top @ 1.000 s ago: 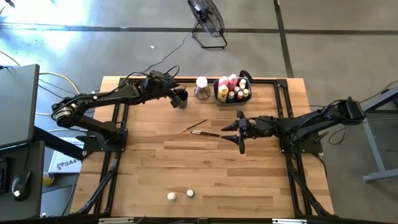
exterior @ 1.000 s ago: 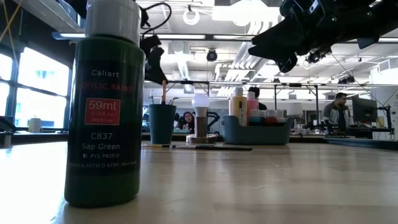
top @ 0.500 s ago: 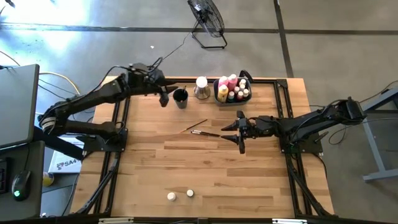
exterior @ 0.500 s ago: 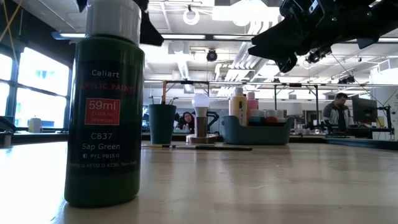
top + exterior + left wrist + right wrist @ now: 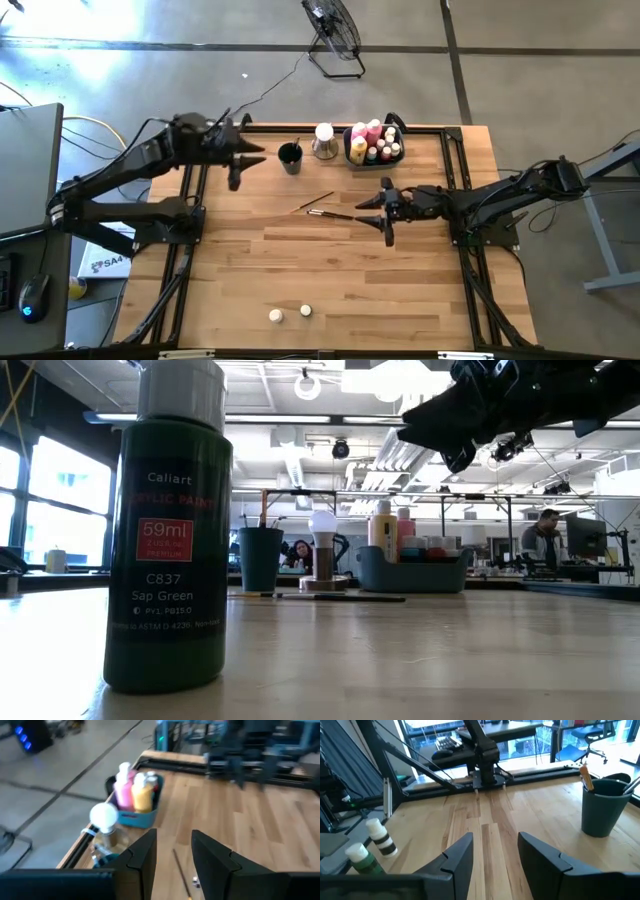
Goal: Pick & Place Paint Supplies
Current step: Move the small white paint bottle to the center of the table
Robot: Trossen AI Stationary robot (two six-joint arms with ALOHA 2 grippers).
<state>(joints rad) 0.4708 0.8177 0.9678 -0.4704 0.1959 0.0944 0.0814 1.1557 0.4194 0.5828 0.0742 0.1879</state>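
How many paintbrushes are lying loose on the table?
2: both brushes lie mid-table, just left of the right gripper. Another stands in the cup, and more could be hidden there.

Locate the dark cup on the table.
In the high view the dark cup stands near the far edge, left of the bulb-shaped object and the bin.

A dark green plastic paint bottle with a white cap is showing a red label near; pink and yellow bottles are filling the grey-blue rectangular bin far on the pale striped wooden table.
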